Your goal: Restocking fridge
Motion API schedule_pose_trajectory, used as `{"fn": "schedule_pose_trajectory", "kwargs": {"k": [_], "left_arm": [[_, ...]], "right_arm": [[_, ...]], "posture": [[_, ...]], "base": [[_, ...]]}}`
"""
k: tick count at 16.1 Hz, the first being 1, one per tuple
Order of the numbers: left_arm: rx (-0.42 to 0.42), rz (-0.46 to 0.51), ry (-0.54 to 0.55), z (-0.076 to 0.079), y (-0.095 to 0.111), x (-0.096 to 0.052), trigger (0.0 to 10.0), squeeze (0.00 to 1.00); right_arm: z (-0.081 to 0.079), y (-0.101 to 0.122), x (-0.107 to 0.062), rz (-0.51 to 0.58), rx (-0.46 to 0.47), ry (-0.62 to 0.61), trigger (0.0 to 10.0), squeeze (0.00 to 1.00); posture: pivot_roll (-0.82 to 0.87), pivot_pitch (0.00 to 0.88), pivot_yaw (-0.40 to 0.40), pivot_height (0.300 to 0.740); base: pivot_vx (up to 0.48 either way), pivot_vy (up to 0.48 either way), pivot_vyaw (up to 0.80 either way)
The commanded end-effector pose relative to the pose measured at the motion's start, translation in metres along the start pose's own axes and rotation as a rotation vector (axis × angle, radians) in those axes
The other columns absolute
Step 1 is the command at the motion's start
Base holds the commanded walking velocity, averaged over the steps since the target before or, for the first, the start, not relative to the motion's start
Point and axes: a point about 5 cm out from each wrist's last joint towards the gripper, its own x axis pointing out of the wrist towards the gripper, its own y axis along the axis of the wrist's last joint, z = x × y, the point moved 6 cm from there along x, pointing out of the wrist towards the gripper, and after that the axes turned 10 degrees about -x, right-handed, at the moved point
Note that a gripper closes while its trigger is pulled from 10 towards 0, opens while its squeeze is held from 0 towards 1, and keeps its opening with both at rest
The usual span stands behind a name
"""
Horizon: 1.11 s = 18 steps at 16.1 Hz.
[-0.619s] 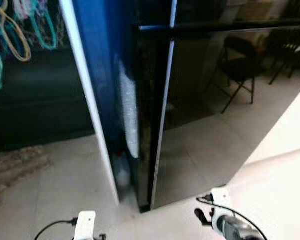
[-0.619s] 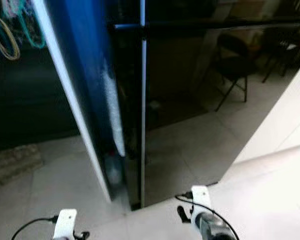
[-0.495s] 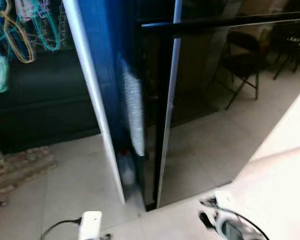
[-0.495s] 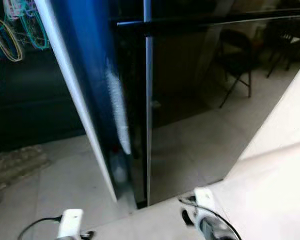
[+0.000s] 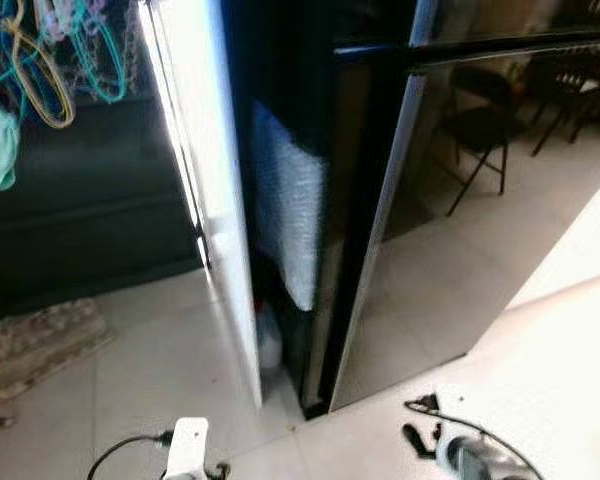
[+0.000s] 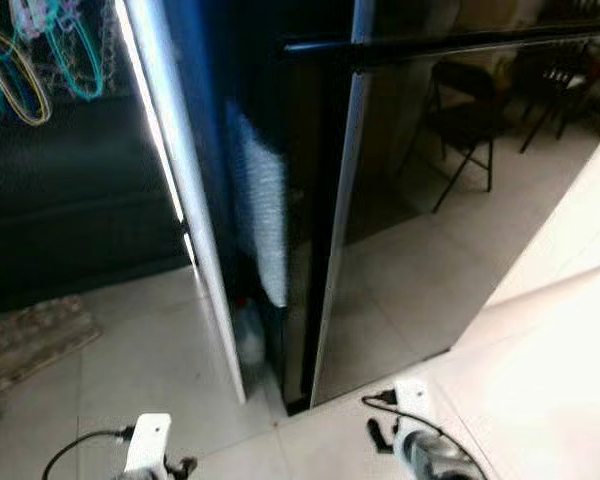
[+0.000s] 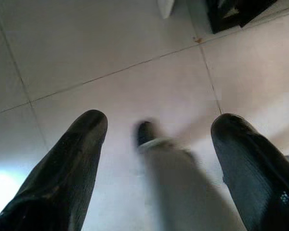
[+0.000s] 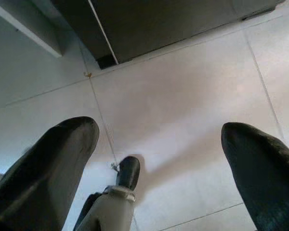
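We stand before the black fridge (image 5: pixel 450 200), its doors closed. Our left hand (image 7: pixel 154 159) and right hand (image 8: pixel 159 163) hang low above the floor (image 5: pixel 140 370), fingers apart and empty. We should approach squarely and reach for the door edge.

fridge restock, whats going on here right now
The robot stands facing the black fridge, whose glossy door is closed and mirrors folding chairs and the tiled floor. Nothing is being handled. The left gripper and right gripper both hang low, fingers open and empty, pointing at the floor tiles. A plastic bottle sits on the floor in the narrow gap beside the fridge. No groceries can be made out.
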Motion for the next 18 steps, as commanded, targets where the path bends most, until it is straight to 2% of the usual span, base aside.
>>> {"fn": "schedule_pose_trajectory", "kwargs": {"k": [1,10,13,18], "left_arm": [[-0.005,-0.025,0.032,-0.0111,-0.0087,-0.0014,10.0,0.00],[-0.019,-0.018,0.039,-0.0113,-0.0058,-0.0010,10.0,0.00],[-0.004,-0.017,0.054,-0.0132,-0.0055,-0.0011,10.0,0.00],[-0.001,-0.023,0.054,-0.0131,-0.0060,-0.0010,10.0,0.00]], "right_arm": [[-0.0066,0.0061,0.0014,0.012,-0.001,0.015,10.0,0.00],[-0.0079,0.0102,0.0016,0.028,0.007,0.021,10.0,0.00],[-0.0077,0.0122,0.0014,0.038,-0.020,0.022,10.0,0.00],[-0.0073,0.0138,0.0014,0.050,-0.013,0.019,10.0,0.00]], "posture": [[0.02,0.000,-0.053,0.740],[0.03,0.000,-0.049,0.740],[0.03,0.000,-0.049,0.740],[0.02,0.000,-0.050,0.740]], "base": [[0.000,0.326,0.00],[0.000,0.325,0.00],[0.000,0.000,0.00],[0.000,0.000,0.80]]}}
